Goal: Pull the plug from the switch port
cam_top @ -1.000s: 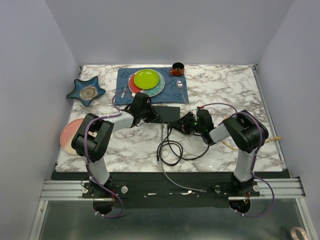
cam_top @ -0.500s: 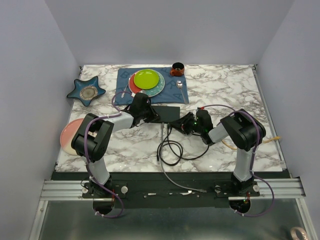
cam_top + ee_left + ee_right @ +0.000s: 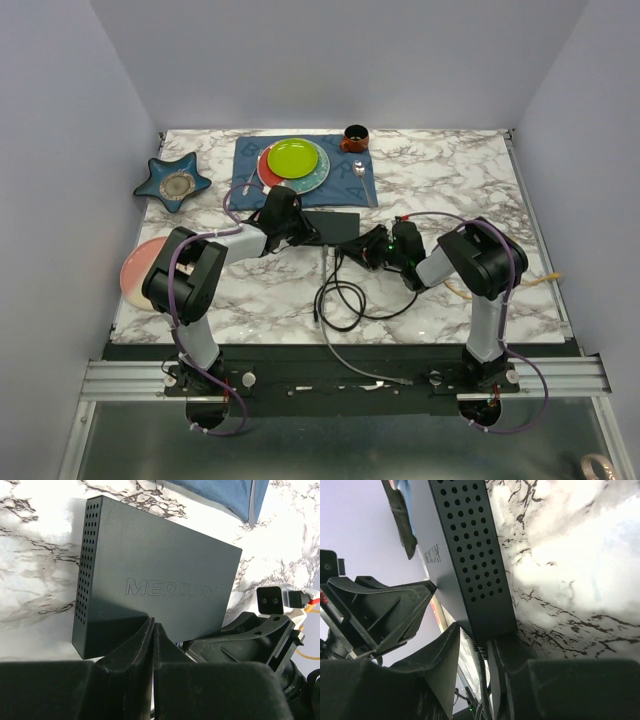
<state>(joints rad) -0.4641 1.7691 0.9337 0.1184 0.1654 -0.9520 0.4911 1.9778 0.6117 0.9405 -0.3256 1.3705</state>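
The switch [image 3: 335,226] is a flat black box just in front of the blue mat. It fills the left wrist view [image 3: 155,575] and bears the word MERCURY. My left gripper [image 3: 303,227] is shut, its tips [image 3: 153,626] at the middle of the switch's near edge. My right gripper [image 3: 366,247] is open at the switch's near right corner [image 3: 470,555]. Its fingers [image 3: 442,650] straddle a black plug [image 3: 485,650] and its cable, which leave the switch's socket edge. There is a gap on the left side of the plug.
Black cables loop on the marble [image 3: 340,295] in front of the switch. A blue cloth mat [image 3: 362,186] carries a green plate [image 3: 292,158] and a spoon, with a brown cup [image 3: 354,137] behind. A star dish [image 3: 173,183] and a pink plate [image 3: 133,272] lie at the left.
My right arm has edged slightly left toward the switch's corner. My left gripper and the switch have stayed put.
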